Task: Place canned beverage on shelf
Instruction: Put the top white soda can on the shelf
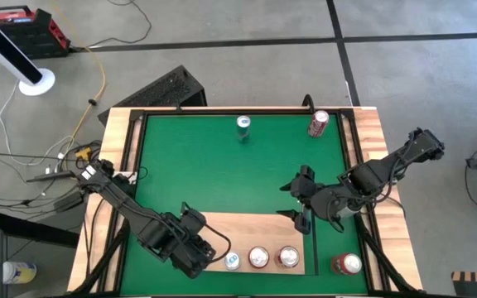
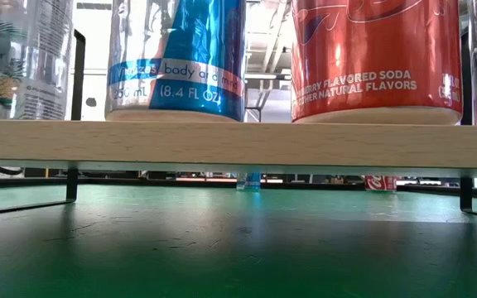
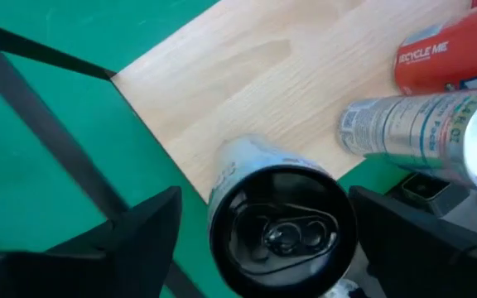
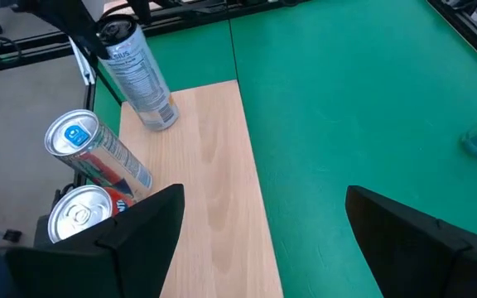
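Releasing a can on the shelf is judged to be the step in hand.

The pale can [image 3: 276, 223] is seen upright at the end of the shelf [image 3: 247, 74], its long axis vertical, top up. The left gripper [image 3: 263, 240] is spread on both sides of it, fingers apart from it. A straight lift away is called for next. The right gripper [image 4: 263, 240] is held spread near the shelf's other end.

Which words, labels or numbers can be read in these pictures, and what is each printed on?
"(8.4 FL OZ)": slim blue-and-silver can on the shelf.
"FLAVORED SODA" and "NATURAL FLAVORS": red soda can.
"RECYCLE ME", first letter cut off: the red can, left wrist view.
Nutrition panel on the pale can: too small to read.
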You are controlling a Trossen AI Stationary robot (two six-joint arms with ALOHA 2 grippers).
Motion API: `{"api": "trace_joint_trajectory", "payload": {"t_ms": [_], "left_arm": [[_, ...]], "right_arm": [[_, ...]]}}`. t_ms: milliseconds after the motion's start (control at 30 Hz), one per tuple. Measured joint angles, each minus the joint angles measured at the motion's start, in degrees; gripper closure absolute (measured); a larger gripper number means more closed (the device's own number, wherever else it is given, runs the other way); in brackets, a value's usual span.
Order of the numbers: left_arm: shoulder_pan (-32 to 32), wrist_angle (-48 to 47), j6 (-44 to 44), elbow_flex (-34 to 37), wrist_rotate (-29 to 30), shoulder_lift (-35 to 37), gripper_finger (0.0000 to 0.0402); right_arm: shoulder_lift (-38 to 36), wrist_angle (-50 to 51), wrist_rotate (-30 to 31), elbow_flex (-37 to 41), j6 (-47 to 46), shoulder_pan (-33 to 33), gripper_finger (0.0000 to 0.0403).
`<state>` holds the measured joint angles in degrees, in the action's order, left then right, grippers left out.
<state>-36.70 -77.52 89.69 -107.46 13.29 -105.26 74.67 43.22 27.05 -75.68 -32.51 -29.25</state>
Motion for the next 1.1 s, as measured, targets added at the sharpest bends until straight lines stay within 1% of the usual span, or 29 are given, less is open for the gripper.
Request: {"api": "trace_joint_trajectory", "payload": {"t_ms": [100,267,467,633,700,800,900,1000,1067,1100], "left_arm": [[0.11,1.45,-0.54,0.0,-0.19,0.03,0.0069],[0.23,1.76,-1.0,0.0,-0.32,0.05,0.0073],[0.36,2.64,-3.78,0.0,0.06,0.07,0.0073],[1.78,4.66,-8.89,0.0,3.45,0.24,0.0073],[2.67,5.62,-12.27,-0.94,4.73,0.47,0.0073],[3.95,4.74,-17.42,-4.61,8.59,0.62,0.0073],[4.61,0.31,-23.64,-10.36,13.95,0.63,0.0073],[4.54,-7.08,-28.65,-16.58,21.29,0.84,0.0073],[3.49,-12.62,-29.31,-19.76,26.35,1.49,0.0073],[3.0,-12.66,-30.33,-20.14,28.51,2.59,0.0073]], "right_arm": [[0.0,0.0,-0.02,0.0,-0.38,0.53,0.0045],[0.0,0.0,0.0,0.0,-0.44,1.29,0.0045],[0.0,-0.5,-0.02,0.0,-0.46,1.29,0.0045],[0.0,-3.75,-0.24,0.0,-0.39,1.29,0.0045],[0.0,-5.99,-1.45,0.0,0.18,1.29,0.0045],[0.33,-10.51,-2.69,0.0,1.05,0.99,0.0045],[1.18,-15.74,-2.95,0.04,2.1,0.22,0.0045],[3.82,-22.12,-2.71,-0.9,3.14,-0.29,0.0045],[6.97,-24.18,-2.6,-2.62,3.8,-0.79,0.0045],[8.99,-25.77,-2.4,-4.15,4.14,-0.95,0.0045]]}}
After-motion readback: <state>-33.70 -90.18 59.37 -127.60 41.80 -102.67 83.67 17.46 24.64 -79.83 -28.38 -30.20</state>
